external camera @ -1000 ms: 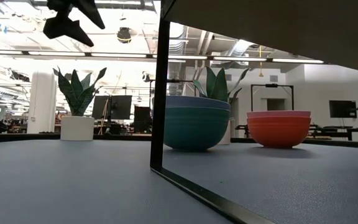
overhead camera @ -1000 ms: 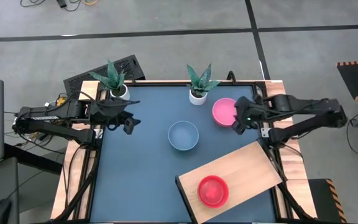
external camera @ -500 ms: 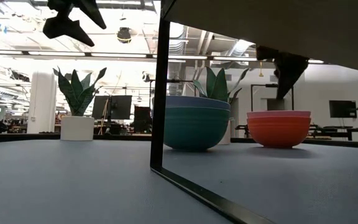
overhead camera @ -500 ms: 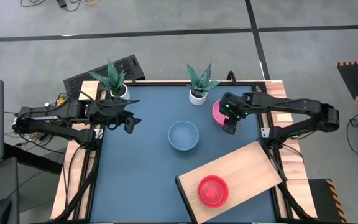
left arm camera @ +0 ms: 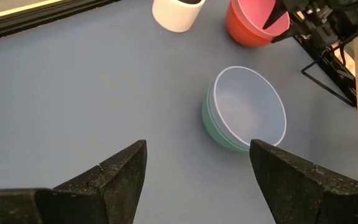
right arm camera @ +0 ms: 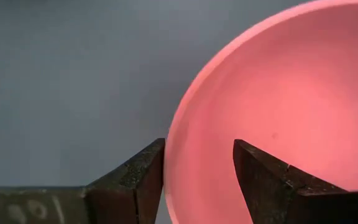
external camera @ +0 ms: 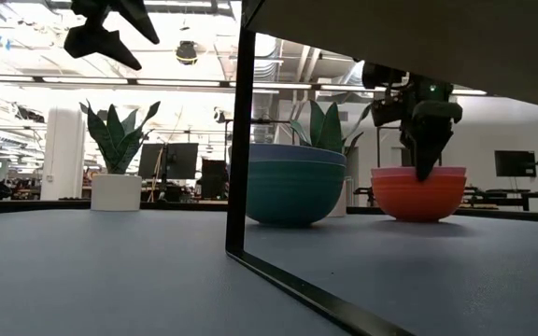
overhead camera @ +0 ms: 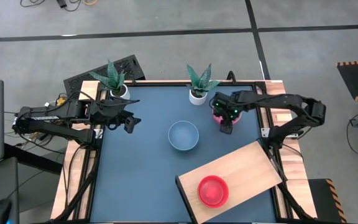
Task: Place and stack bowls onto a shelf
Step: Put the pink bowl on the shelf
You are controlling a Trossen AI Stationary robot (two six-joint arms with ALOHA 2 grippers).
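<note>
1 bowl on shelf (overhead camera: 253, 163); right gripper (overhead camera: 227, 126) open astride pink bowl (overhead camera: 219, 111) rim, needs closing; left gripper (overhead camera: 128, 123) open, idle

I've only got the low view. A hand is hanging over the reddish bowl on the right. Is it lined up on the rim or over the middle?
Observer: On the rim. In the right wrist view, the right hand is open, and the pink bowl's edge runs through the gap between its fingers.
Operator: Is anything on the shelf?
Observer: Yes. The high view shows one red bowl on the shelf, with no other bowl there.
Operator: And the other arm?
Observer: The left hand hangs open over the table's left side, near the left plant pot, holding nothing.
</note>
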